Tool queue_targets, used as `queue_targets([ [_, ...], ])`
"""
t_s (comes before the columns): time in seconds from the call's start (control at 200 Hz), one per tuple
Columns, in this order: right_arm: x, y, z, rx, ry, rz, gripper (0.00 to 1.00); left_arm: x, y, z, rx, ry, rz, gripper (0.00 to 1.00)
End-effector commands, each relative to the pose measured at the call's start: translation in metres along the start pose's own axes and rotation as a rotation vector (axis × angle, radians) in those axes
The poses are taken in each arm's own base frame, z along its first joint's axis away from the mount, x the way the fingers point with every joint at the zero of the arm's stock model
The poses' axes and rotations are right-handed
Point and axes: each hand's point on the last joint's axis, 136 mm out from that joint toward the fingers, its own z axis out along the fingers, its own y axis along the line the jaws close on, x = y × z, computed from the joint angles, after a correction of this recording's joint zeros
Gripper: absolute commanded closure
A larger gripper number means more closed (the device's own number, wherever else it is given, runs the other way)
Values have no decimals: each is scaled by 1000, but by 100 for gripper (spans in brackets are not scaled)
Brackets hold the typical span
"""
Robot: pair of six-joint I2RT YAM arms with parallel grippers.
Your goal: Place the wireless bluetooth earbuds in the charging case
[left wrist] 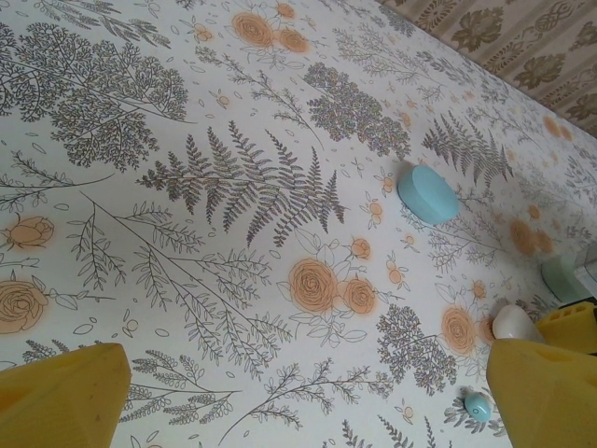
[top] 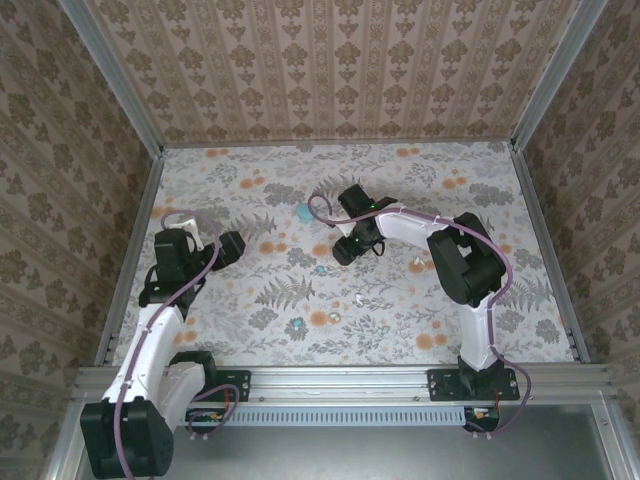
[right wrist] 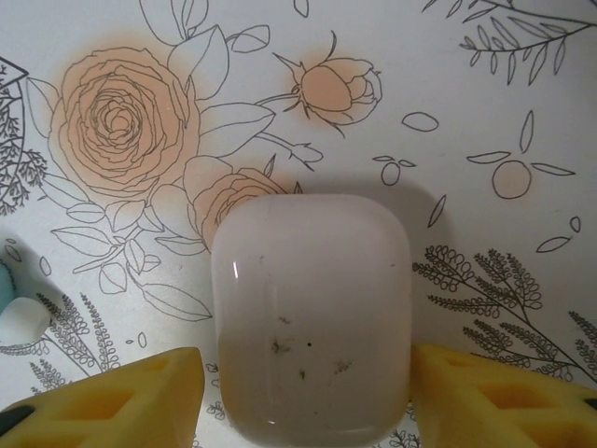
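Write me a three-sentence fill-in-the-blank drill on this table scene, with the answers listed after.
1. The pale pink charging case lies between the right gripper's ___ jaws.
2. The round charging case in the left wrist view is coloured ___.
3. The left gripper, jaws wide apart, holds ___.
Missing words: yellow; teal; nothing.
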Motion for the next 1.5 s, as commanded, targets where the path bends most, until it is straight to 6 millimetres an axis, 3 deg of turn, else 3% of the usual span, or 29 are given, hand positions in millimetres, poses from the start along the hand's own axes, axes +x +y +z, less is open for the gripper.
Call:
queue_targets([
  [0.0,3,-3,4,26,19,41,37,-12,-10,-6,21,-14,33,0],
  [0.255,2,-7,14,36,39,58,38,-12,-8,-10,6,-28,45,0],
  [0.465,1,-7,12,44,12,109,47,-10,-7,-12,-1,-18,39,0],
  [0.59,12,-9,0,76,-10,155,51,-7,-8,-12,7,-8,35,0],
  [0.76,41,-12,-20,128,-29,261,52,-6,-8,-15,7,-12,18,0],
  [0.87,57,-11,-22,133,-42,336,51,-3,-7,-18,-3,-7,21,0],
  [1.015,64,-6,-20,109,-5,411,46,-1,-3,-20,-21,-6,26,0],
  [1.135,61,3,-21,63,32,489,36,-3,-5,-20,-15,-6,26,0],
  [1.49,54,43,-33,-54,74,630,34,-2,-7,-18,-7,9,19,0],
])
